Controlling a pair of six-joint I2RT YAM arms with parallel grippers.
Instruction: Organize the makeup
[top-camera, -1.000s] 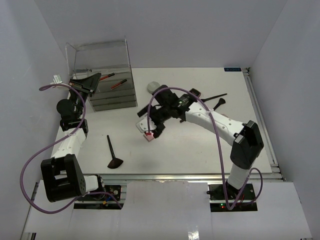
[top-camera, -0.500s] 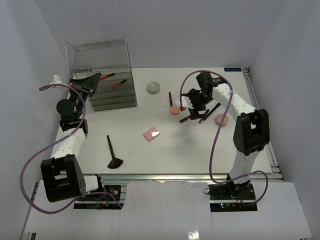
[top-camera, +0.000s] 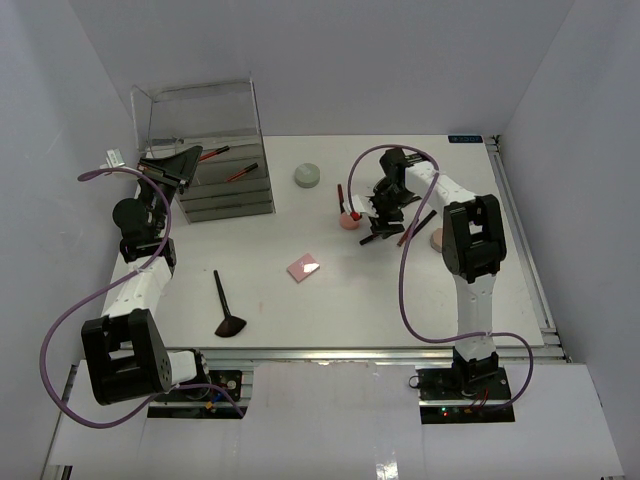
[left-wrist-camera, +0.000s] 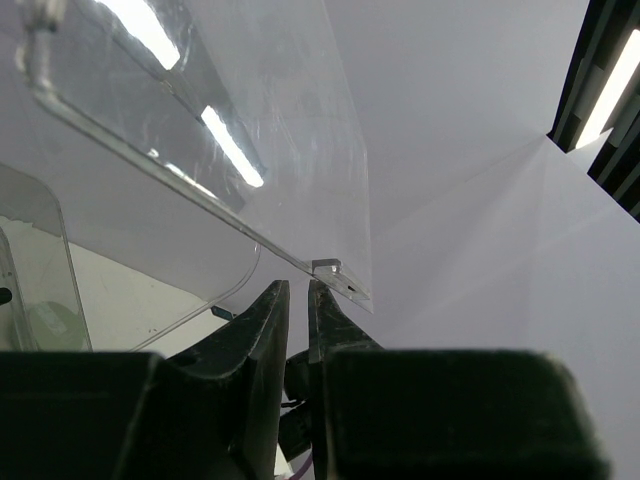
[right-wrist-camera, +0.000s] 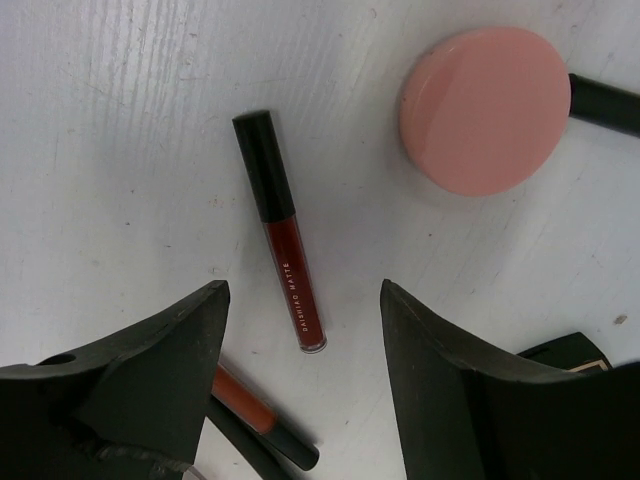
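My right gripper (top-camera: 374, 208) hangs open and empty over the back middle of the table. In the right wrist view its jaws (right-wrist-camera: 300, 290) straddle a dark red-and-black stick (right-wrist-camera: 283, 247), apart from it. A pink disc (right-wrist-camera: 485, 108) lies beyond, and an orange-and-black stick (right-wrist-camera: 245, 405) lies under the left finger. From above I see the pink disc (top-camera: 349, 221), a grey round jar (top-camera: 307, 176), a pink square compact (top-camera: 303, 267), a beige puff (top-camera: 437, 239) and a black-handled brush (top-camera: 225, 305). My left gripper (top-camera: 165, 165) is shut and empty beside the clear box.
The tall clear plastic drawer box (top-camera: 215, 160) stands at the back left with two red sticks (top-camera: 238, 170) on its drawers. Its clear edge (left-wrist-camera: 330, 268) is just above my left fingertips. More dark sticks (top-camera: 415, 225) lie by the right arm.
My right gripper left the pink square compact on the table's middle and swung to the back right, over the sticks by the pink disc. The left arm has not moved.
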